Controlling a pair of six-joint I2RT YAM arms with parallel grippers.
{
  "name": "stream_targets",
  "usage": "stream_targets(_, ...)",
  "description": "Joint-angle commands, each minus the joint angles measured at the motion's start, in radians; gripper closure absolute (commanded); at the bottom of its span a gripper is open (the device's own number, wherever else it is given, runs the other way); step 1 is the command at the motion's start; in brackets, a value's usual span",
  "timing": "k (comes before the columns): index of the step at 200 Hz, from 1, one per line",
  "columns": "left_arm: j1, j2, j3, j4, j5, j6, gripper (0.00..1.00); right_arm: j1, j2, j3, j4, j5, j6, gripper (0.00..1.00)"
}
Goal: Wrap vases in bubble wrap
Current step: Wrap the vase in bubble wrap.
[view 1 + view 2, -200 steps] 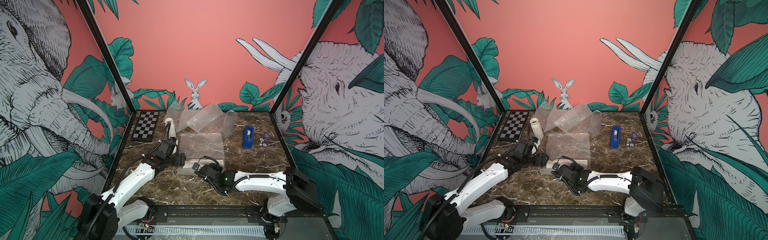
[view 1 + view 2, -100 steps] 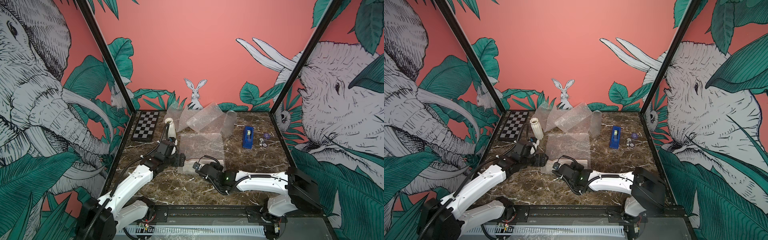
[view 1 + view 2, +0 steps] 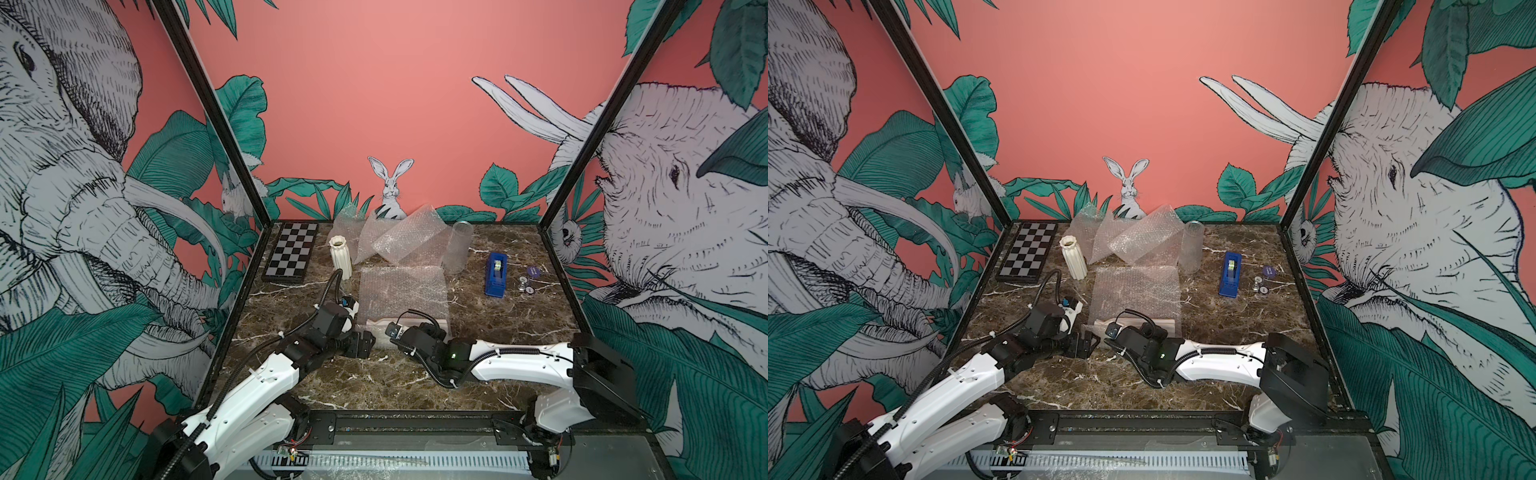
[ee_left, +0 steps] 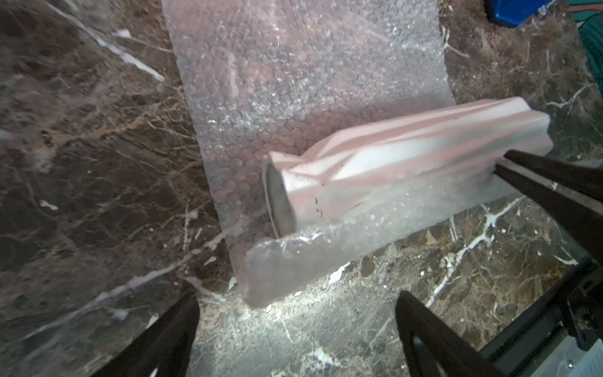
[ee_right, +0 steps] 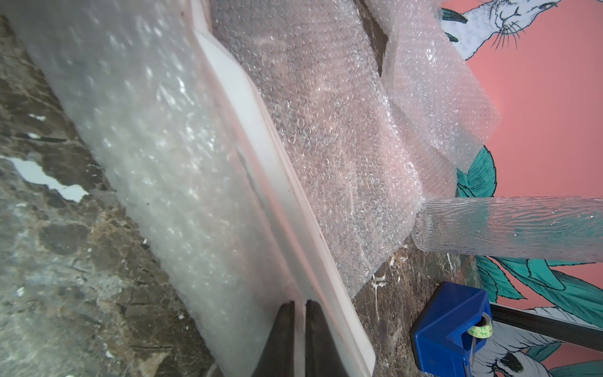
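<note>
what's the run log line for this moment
fluted vase: lying on bubble wrap sheet, near edge lifted against it, not rolled | left gripper: open by vase mouth | right gripper: shut on sheet edge

The bubble wrap (image 4: 293,81) is clear, glossy plastic, pimpled with air cells. The lying vase (image 4: 408,153) is matt white ceramic with ribbed sides (dark specks near its mouth). The glass vase (image 5: 509,228) is clear with a rippled surface. The tabletop (image 4: 81,130) looks like polished brown marble, white-veined. The tape dispenser (image 5: 447,320) is smooth blue plastic.
</note>
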Motion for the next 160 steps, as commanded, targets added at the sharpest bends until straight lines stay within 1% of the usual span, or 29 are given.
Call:
stream_targets(1, -0.005, 0.031, -0.01, 0.068, -0.021, -0.044, 0.04, -0.006, 0.008, 0.023, 0.029, 0.02, -0.004, 0.88)
stream_targets(40, -0.005, 0.121, -0.002, 0.127, -0.063, -0.104, 0.04, -0.008, 0.014, 0.025, 0.035, 0.02, -0.011, 0.87)
stream_targets(82, -0.005, 0.19, 0.007, 0.161, -0.097, -0.136, 0.03, -0.014, 0.012, 0.03, 0.045, 0.027, -0.018, 0.85)
stream_targets(133, -0.005, 0.22, 0.018, 0.18, -0.121, -0.151, 0.04, -0.027, -0.013, 0.032, 0.041, 0.037, -0.034, 0.76)
stream_targets(160, -0.005, 0.232, 0.028, 0.184, -0.129, -0.149, 0.03, -0.031, -0.051, 0.03, 0.029, 0.036, -0.043, 0.66)
